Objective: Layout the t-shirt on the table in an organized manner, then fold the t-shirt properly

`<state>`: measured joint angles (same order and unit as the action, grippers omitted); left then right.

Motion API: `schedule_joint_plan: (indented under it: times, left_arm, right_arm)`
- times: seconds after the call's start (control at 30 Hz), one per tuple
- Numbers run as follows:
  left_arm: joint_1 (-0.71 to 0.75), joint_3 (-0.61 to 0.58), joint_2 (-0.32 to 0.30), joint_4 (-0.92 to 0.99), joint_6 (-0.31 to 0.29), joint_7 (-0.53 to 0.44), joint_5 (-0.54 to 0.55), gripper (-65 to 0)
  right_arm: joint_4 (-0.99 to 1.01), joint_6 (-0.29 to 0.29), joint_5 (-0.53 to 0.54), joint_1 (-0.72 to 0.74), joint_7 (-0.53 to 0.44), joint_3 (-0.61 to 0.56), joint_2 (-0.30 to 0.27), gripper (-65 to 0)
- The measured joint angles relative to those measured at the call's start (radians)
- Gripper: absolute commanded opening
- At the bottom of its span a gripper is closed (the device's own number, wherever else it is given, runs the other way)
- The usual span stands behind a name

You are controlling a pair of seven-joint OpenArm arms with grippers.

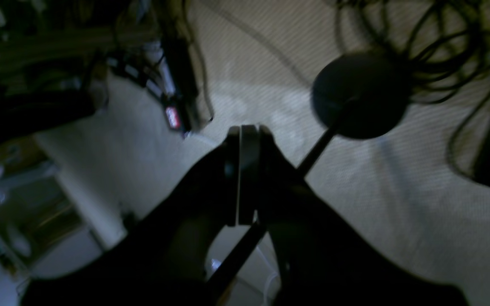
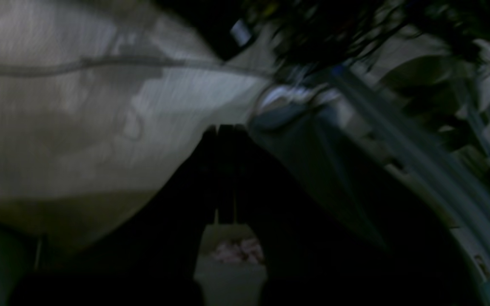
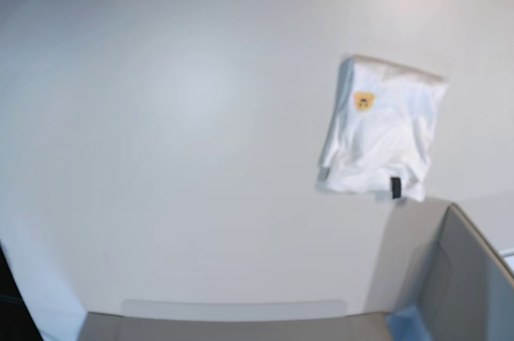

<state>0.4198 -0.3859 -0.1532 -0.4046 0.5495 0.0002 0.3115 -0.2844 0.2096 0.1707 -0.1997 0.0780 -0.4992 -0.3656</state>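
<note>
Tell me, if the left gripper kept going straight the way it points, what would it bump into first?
The shut left gripper holds nothing and points off toward the pale ribbed floor, probably meeting that first. The round black stand base sits off to one side. Depth is hard to judge.

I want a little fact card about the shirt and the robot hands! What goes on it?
Shirt: the t-shirt lies folded into a compact white bundle, with a small yellow-orange patch and a black tag showing
Where: on the table, toward the right side of the base view
Nearby: a grey box sits at the near right corner, just below the shirt
Left gripper: shut, holding nothing
Right gripper: shut, holding nothing
Arms: neither shows in the base view
</note>
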Motion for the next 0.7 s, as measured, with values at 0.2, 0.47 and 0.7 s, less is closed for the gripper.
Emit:
schedule_joint_plan:
  times: [0.2, 0.47, 0.7]
  left_arm:
    - [-0.075, 0.218, 0.005, 0.074, -0.097, 0.002, -0.004, -59.1]
    - [-0.119, 0.381, 0.040, 0.115, -0.218, 0.006, -0.003, -59.0]
    - [-0.124, 0.412, 0.075, 0.115, -0.217, 0.000, -0.004, -59.1]
  right_arm:
    - [0.035, 0.003, 0.130, 0.082, -0.009, 0.001, 0.035, -65.0]
    - [0.038, 0.003, 0.130, 0.084, -0.004, -0.002, 0.059, -65.0]
    - [0.037, 0.003, 0.129, 0.080, -0.007, -0.005, 0.059, -65.0]
